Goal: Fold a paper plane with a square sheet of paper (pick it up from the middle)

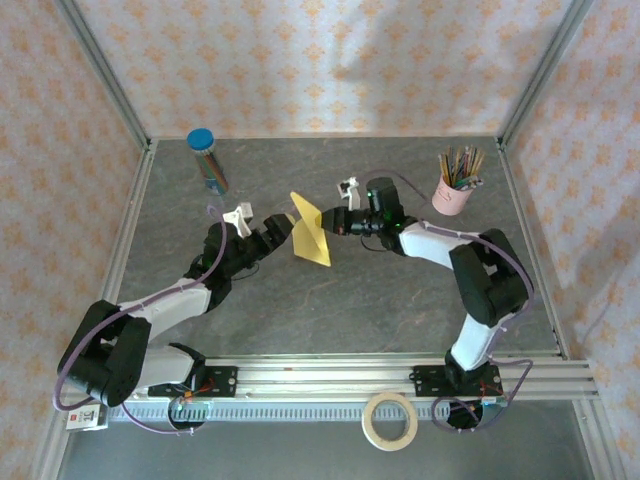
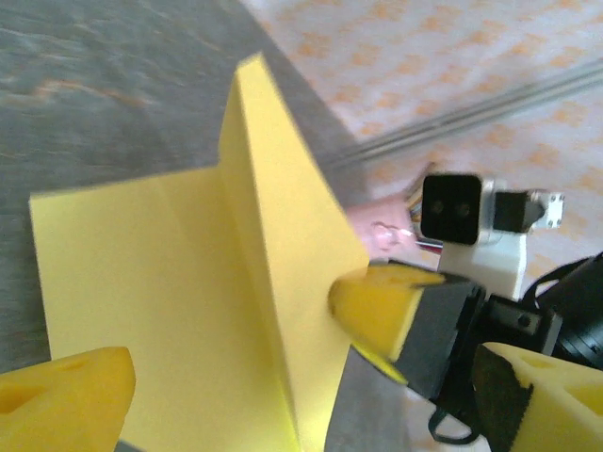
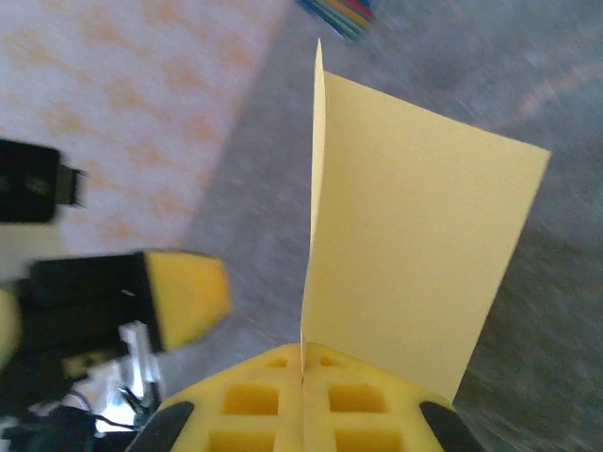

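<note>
- Closest to the right wrist camera, the yellow pads of the right pincer [image 3: 303, 377] are seen pressed together, with the lower edge of the square sheet of paper [image 3: 415, 245] clamped between them
- From that grip the sheet is held upright; one thin flap is seen edge-on straight above the pads, and a broad panel is spread out to the right of it
- In the top view, the sheet is found over the middle of the desk [image 1: 350, 300], between the two pincers and lifted off the surface
- The right arm is raised from its base at the near right, bent at a high elbow, and its forearm is stretched leftward towards the centre, the wrist kept about level
- The left arm is folded back low at the near left, and its forearm is reached up and to the right towards the sheet
- The left pincer [image 1: 283, 229] is spread wide; in the left wrist view its two yellow fingertips [image 2: 66, 400] are set at opposite bottom corners with the sheet between them, and contact cannot be told
- A blue-lidded tube of coloured pencils [image 1: 207, 160] is stood at the far left, a pink cup of pencils [image 1: 453, 193] at the far right, both well apart from the sheet
- A roll of tape [image 1: 390, 420] is laid in front of the arm bases
</note>
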You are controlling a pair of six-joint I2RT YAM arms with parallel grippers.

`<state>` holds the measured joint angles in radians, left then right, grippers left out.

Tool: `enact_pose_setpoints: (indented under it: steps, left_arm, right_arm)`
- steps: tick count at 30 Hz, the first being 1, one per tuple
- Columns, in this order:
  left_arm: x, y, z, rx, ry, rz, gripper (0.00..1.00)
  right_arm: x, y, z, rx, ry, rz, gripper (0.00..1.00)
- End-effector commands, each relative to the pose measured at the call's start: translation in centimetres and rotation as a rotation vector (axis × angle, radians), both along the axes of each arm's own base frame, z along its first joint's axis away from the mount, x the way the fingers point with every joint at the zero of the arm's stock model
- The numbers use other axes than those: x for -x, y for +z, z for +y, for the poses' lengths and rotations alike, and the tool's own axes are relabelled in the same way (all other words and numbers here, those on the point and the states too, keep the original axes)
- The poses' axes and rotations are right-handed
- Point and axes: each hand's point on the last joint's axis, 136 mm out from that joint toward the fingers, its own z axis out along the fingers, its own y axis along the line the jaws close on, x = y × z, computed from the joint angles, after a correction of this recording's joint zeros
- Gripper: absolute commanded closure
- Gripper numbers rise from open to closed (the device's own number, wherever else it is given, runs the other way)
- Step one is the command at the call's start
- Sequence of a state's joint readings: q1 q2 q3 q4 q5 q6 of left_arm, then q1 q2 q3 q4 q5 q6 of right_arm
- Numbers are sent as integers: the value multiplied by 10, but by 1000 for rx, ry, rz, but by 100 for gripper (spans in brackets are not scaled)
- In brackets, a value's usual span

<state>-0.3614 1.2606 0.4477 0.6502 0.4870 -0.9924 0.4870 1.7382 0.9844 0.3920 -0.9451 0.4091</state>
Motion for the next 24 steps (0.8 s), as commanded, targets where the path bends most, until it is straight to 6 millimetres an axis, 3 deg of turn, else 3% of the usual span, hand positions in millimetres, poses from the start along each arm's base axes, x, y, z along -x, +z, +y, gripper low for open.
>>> enact_pose_setpoints:
  steps: [1, 8, 11, 24]
  left_arm:
    - [9, 42, -21, 100, -90, -128, 10]
    - [12, 65, -34, 157, -159, -208, 24]
    - [17, 75, -43, 179, -204, -247, 30]
    - [14, 73, -59, 173, -258, -250, 50]
  right_arm:
    - [5, 46, 5, -144, 35, -28, 97]
    - [21, 87, 10, -270, 117, 10, 96]
    - [23, 91, 10, -281, 128, 31, 96]
    - [29, 97, 12, -325, 169, 90, 96]
